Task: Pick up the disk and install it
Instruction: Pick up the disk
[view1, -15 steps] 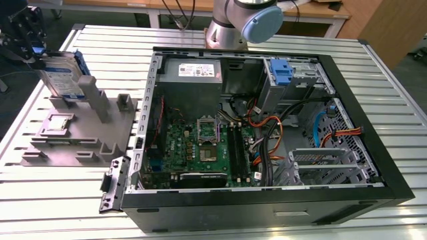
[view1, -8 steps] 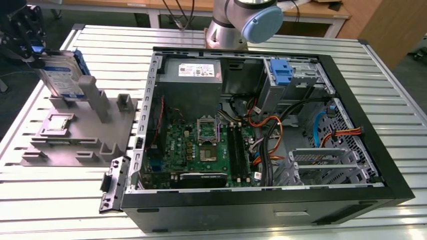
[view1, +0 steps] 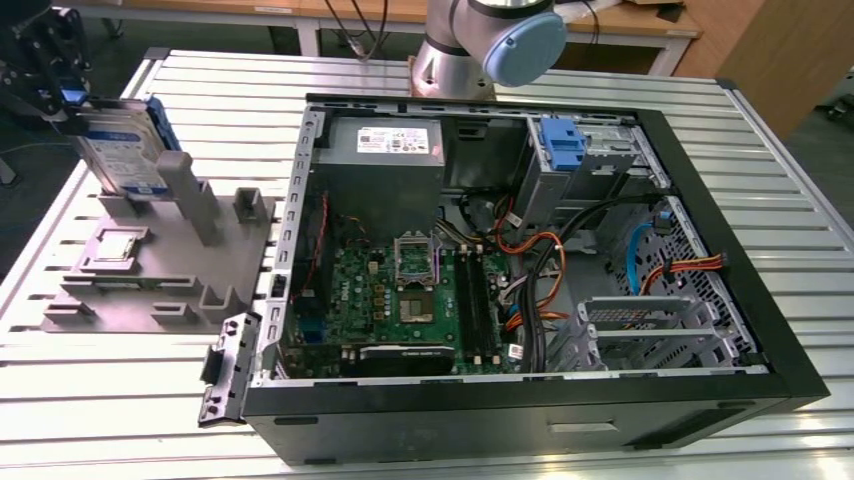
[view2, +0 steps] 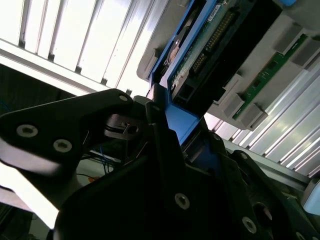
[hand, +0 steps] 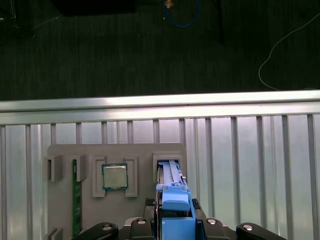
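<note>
looking across a ribbed aluminium table (view1: 561, 75) carrying an open computer case (view1: 787, 340), motherboard and cables exposed. beyond the case's far side, the arm's base (view1: 467, 55) bolted to the table, with wooden furniture (view1: 641, 22) behind it. just beside the case, on the exterior view's left, a grey fixture plate (view1: 147, 275) with upright posts. standing on edge in the plate's far slot, apart from the case: the disk (view1: 118, 150), with blue rails along its sides. closed on the disk's top edge from above, the gripper (view1: 56, 90), its black fingers (view2: 160, 120) pressed against the blue carrier.

added by the first wrist view: dark carpeted floor (hand: 100, 55) past the table edge, a blue cable (hand: 182, 15) lying on it, a processor chip (hand: 114, 176) in a pocket of the plate and a green memory stick (hand: 76, 197) in a narrow slot. added by the second wrist view: the disk's dark circuit-board face with its connector pins. kept to the exterior view: the case and the arm's base.
</note>
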